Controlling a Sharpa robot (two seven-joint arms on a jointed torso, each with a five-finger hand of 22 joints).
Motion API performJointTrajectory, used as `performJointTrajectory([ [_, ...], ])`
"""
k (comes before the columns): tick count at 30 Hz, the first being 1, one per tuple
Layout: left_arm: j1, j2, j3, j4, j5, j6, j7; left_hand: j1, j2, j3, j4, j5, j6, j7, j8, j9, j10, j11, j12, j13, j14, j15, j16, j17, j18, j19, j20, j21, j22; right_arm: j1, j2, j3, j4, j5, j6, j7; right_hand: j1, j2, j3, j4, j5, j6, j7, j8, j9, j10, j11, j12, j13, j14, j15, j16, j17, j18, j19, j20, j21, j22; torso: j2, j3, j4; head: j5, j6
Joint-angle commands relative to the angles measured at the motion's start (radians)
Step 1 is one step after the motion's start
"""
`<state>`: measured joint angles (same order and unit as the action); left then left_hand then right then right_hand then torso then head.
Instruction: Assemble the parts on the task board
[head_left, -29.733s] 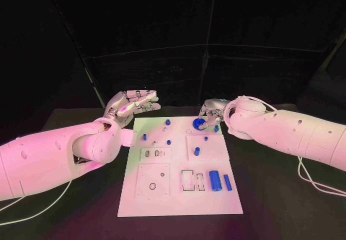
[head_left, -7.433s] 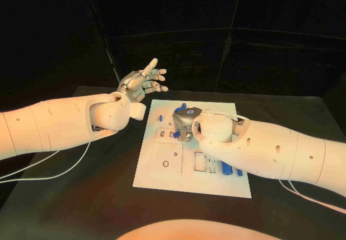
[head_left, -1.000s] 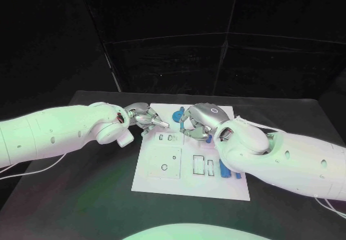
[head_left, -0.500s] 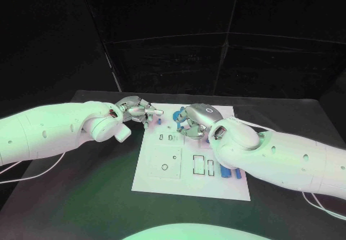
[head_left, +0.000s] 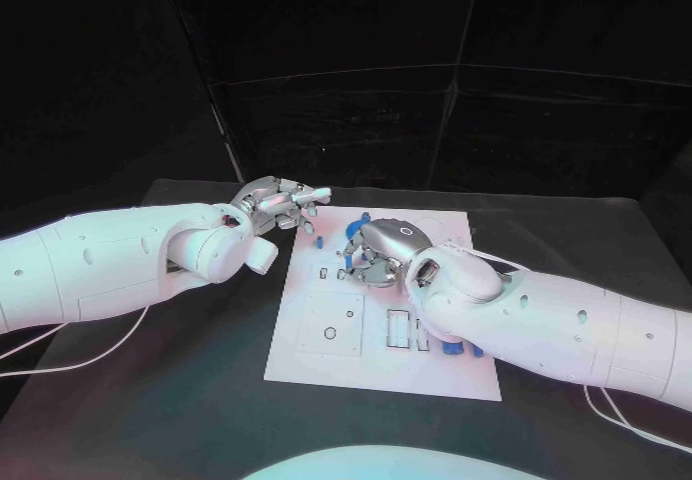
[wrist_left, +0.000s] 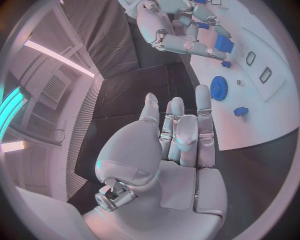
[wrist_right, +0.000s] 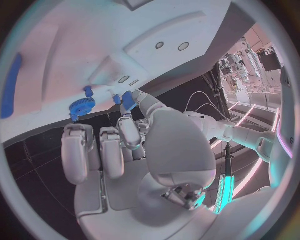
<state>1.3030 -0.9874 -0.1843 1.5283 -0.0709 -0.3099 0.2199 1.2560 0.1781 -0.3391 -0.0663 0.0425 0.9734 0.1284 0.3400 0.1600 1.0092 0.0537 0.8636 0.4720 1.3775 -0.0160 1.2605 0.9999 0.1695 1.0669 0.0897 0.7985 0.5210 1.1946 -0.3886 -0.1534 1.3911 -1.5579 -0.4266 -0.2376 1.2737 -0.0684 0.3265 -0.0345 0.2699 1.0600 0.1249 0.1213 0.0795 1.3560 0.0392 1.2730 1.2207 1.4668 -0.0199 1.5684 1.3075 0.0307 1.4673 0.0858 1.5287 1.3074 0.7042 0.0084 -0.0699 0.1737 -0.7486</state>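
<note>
The white task board (head_left: 329, 352) lies mid-table. My right hand (head_left: 372, 252) hovers low over its far half and pinches a small blue part (wrist_left: 223, 44) at its fingertips, the same blue part (wrist_right: 128, 99) showing in the right wrist view. A blue gear (wrist_left: 219, 87) sits on the board's far end, beside a small blue peg (wrist_left: 240, 111). My left hand (head_left: 281, 204) is raised off the board's far left corner, fingers apart and holding nothing. The right arm partly hides blue cylinders (head_left: 456, 348) at the board's near right.
Small slots (head_left: 330, 273) and larger rectangular cut-outs (head_left: 397, 328) open in the board's middle. A square plate with a hole (head_left: 329, 331) sits on its near left. Black table (head_left: 159, 400) surrounds the board, and my right forearm (head_left: 548, 320) crosses its right side.
My left hand has moved off the board's far left part and drawn back beyond its corner. My right hand has shifted left and nearer, still holding the blue part.
</note>
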Motion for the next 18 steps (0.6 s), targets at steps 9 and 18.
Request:
performJointTrajectory([
  [9,0.005,-0.01,0.001,0.005,0.117,-0.1,0.152,0.008,0.018,0.0,0.001,0.005,-0.018,0.005,-0.009,-0.003,-0.016,0.003,-0.018,-0.012,-0.021,0.004,-0.032,-0.037,0.011,-0.007,0.005,-0.018,-0.012,-0.007,0.012,0.0,-0.028,0.011,0.06,0.008,-0.005,0.001,0.003,0.0,0.001,0.004,0.003,0.002,0.001,0.004,0.002,0.001,-0.001,0.104,-0.009,0.002,0.263,-0.007,0.051,-0.006,-0.004,0.155,0.0,0.0008,-0.0008,0.004,-0.005],
  [18,0.008,-0.01,0.001,0.011,0.122,-0.101,0.167,0.01,0.02,0.001,0.001,0.005,-0.018,0.005,-0.009,-0.002,-0.017,0.004,-0.02,-0.013,-0.022,0.005,-0.034,-0.039,0.011,-0.007,0.006,-0.021,-0.014,-0.014,0.021,0.0,-0.046,0.014,0.042,0.013,-0.005,0.0,0.003,0.0,-0.002,0.003,0.004,0.001,0.001,0.002,0.003,-0.001,-0.002,0.104,-0.008,0.002,0.263,-0.007,0.051,-0.006,-0.005,0.154,0.0,0.0018,-0.0015,0.008,-0.005],
])
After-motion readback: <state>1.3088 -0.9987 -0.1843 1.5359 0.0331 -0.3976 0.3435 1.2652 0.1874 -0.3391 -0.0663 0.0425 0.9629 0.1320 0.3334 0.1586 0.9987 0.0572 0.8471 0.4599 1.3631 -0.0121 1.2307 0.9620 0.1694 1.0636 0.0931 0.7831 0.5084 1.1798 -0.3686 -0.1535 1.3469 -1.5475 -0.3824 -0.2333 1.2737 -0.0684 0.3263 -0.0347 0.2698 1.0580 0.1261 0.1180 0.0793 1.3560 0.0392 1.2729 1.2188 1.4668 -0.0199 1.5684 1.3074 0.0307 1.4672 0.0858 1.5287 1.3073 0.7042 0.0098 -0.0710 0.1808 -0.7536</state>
